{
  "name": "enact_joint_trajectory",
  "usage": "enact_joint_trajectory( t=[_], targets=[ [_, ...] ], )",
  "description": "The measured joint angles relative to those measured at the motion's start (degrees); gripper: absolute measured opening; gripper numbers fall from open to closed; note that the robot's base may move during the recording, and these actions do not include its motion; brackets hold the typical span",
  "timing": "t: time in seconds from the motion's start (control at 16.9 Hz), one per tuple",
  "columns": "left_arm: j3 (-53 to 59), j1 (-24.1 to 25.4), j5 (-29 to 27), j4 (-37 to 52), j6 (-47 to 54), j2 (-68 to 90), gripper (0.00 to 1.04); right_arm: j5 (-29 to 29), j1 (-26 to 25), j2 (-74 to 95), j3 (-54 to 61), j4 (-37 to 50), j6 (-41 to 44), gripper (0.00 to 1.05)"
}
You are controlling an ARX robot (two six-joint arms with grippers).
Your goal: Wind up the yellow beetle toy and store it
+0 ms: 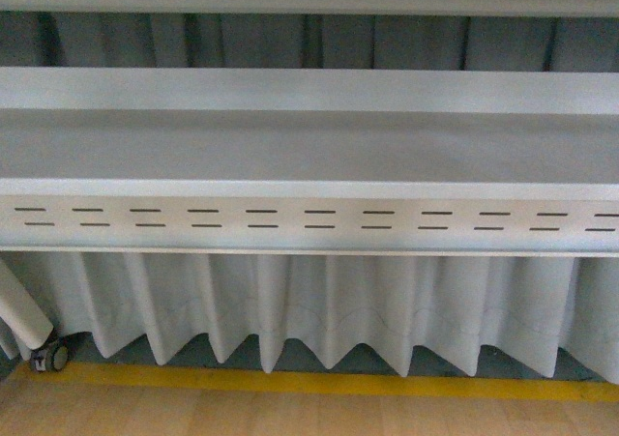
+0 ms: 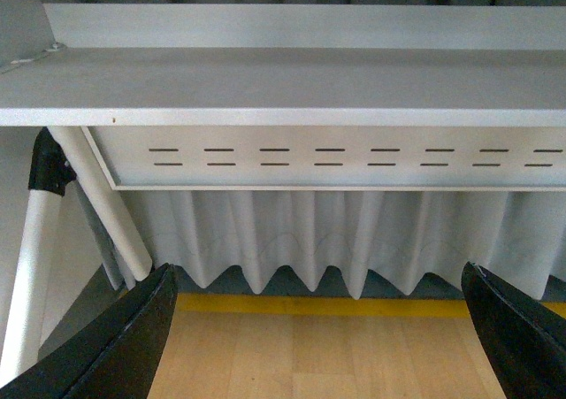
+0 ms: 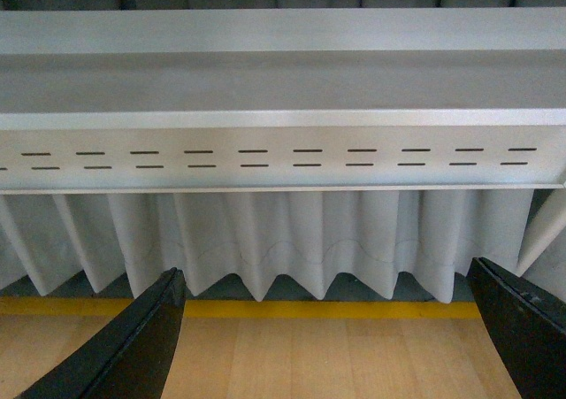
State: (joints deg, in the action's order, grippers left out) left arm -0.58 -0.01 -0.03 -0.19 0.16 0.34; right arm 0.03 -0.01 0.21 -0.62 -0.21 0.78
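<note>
Matte grey metal shelf (image 1: 309, 146) across upper frame, slotted front lip (image 1: 309, 225); pleated white cloth skirt (image 1: 319, 310) below; pale wood-grain floor (image 1: 290, 417) along bottom edge, yellow stripe (image 1: 338, 383). Black tapered fingers of left gripper (image 2: 318, 271) and right gripper (image 3: 327, 268) spread wide, empty. Out of view: yellow beetle toy.

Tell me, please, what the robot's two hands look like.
Only the fingers show. The left hand has two matte black fingers, broad and tapering to blunt tips. The right hand looks the same. No cables, markings or arm links are visible; the front view shows neither arm.
</note>
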Motion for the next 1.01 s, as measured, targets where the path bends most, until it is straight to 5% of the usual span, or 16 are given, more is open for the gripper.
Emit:
enact_joint_trajectory(
  t=[1.01],
  targets=[
    [0.0, 0.0, 0.0, -0.2, 0.0, 0.0, 0.98, 0.0, 0.0, 0.0, 0.0, -0.2, 0.0, 0.98]
  ],
)
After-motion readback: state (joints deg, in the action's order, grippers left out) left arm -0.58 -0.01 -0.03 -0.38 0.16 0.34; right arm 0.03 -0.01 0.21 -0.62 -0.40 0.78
